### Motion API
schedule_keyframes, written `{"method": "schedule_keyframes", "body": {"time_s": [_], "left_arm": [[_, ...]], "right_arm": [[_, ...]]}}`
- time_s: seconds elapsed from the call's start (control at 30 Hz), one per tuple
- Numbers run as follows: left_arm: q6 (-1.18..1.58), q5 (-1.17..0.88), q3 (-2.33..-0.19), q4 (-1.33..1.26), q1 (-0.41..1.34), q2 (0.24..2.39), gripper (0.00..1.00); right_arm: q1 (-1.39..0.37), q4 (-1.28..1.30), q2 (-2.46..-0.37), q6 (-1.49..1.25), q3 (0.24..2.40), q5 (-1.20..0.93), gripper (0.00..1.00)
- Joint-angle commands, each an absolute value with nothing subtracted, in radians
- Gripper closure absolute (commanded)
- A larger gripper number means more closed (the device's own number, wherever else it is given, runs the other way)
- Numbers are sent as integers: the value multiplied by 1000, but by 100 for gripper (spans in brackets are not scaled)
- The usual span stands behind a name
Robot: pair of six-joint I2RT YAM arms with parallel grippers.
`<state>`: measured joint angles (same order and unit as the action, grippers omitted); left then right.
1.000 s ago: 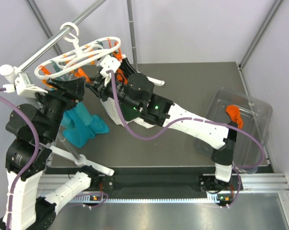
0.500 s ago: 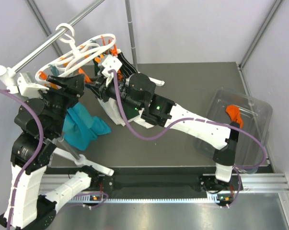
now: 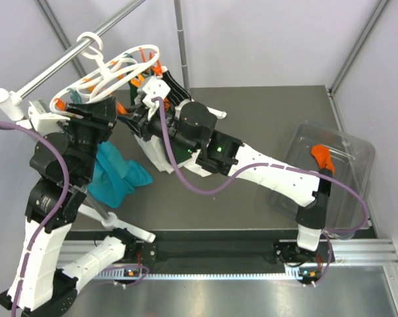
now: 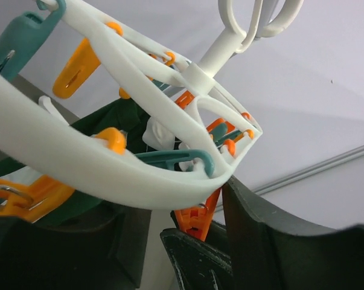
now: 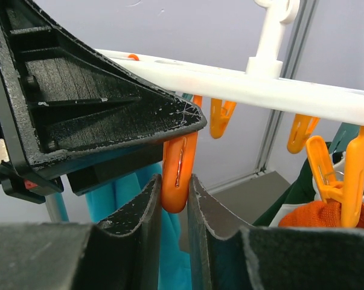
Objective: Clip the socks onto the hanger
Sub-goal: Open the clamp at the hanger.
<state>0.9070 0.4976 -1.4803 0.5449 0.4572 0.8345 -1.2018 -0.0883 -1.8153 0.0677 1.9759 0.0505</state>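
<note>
Grey worktop, back-left: right end effector is nearer, fingers closed to a slit on a peg hanging straight down, long axis vertical, from the hanger rim directly above; left end effector sits under the hanger, grip unclear.

You have a dark grey table with a crumpled teal cloth hanging from the hanger above its left, a white and dark-green cloth hanging just beside that, and a clear plastic bin at the right edge.
</note>
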Motion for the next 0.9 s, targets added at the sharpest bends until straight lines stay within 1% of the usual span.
{"method": "schedule_keyframes", "body": {"time_s": [0.0,0.03,0.07,0.13,0.17,0.2,0.23,0.27,0.33,0.37,0.4,0.47,0.53,0.57,0.63,0.67,0.7,0.73,0.77,0.8,0.83,0.87], "left_arm": [[908,485,-1465,489,456,848,49],[907,494,-1457,485,456,842,60],[901,500,-1456,486,456,838,67],[899,521,-1456,488,456,831,88],[899,526,-1456,492,456,830,93],[897,529,-1460,502,456,830,100],[897,529,-1476,512,456,836,100],[899,529,-1483,524,456,841,100],[903,528,-1508,563,456,854,100],[904,525,-1512,572,456,859,100],[904,525,-1517,580,454,861,100],[902,523,-1516,583,456,861,100],[896,522,-1517,586,456,862,100],[891,522,-1517,587,454,862,100],[882,519,-1517,586,456,856,100],[874,515,-1517,587,456,853,100],[870,514,-1514,586,456,850,100],[864,509,-1509,578,456,850,100],[856,511,-1505,572,456,845,100],[854,508,-1491,566,456,841,100],[851,506,-1482,557,456,836,100],[845,505,-1474,543,456,835,100]], "right_arm": [[-1229,-97,-1752,78,1976,-21,100],[-1227,-97,-1753,81,1977,-20,100],[-1227,-95,-1753,83,1977,-21,100],[-1227,-94,-1756,83,1980,-21,100],[-1227,-92,-1758,81,1980,-21,100],[-1227,-92,-1759,81,1982,-18,100],[-1227,-91,-1761,80,1980,-17,100],[-1227,-86,-1761,77,1980,-11,96],[-1227,-77,-1761,77,1982,0,75],[-1227,-58,-1759,74,1980,52,51],[-1227,-46,-1755,69,1976,70,44],[-1227,-5,-1715,63,1930,135,35],[-1227,24,-1636,74,1863,185,32],[-1226,43,-1599,87,1779,234,31],[-1224,106,-1475,138,1680,319,30],[-1221,113,-1426,159,1555,427,29],[-1206,117,-1326,176,1487,492,28],[-1184,120,-1275,181,1423,549,28],[-1155,136,-1225,163,1308,589,28],[-1059,155,-1122,134,1257,604,28],[-998,207,-1068,64,1208,595,28],[-938,218,-1018,39,1107,586,28]]}}
